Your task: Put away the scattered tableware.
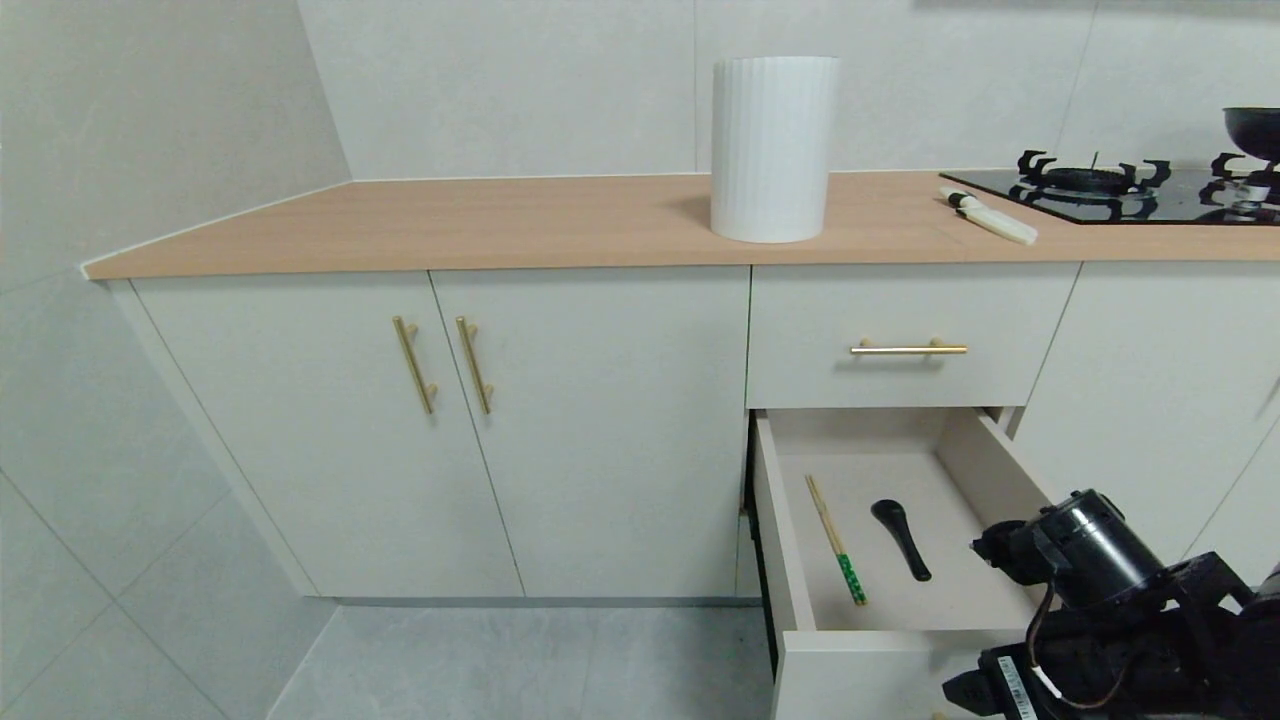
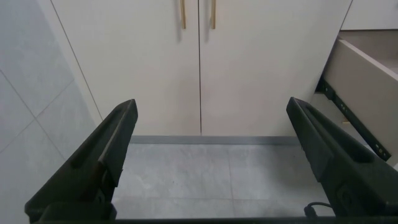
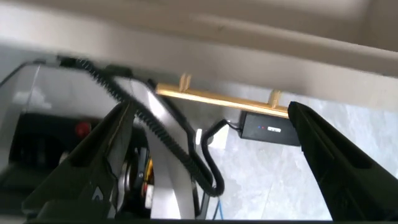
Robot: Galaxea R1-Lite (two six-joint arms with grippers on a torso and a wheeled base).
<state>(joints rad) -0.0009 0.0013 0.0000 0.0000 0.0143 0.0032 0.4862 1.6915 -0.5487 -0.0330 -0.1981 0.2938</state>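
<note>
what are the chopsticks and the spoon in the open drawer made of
Chopsticks: pale tan and matt, probably bamboo or wood, with green patterned ends, likely painted. Spoon: plain black with a slight sheen, likely plastic or lacquered wood; the look leaves it open.

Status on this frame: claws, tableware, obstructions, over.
Left claw open, facing cabinet doors. Right claw open, near drawer handle. Chopsticks and spoon lie in open drawer; whitish bundle on countertop. Nothing blocking.

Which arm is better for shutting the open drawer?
Right, probably: the right gripper, open, is at the handle of the drawer. The left gripper faces the cupboard doors instead.
</note>
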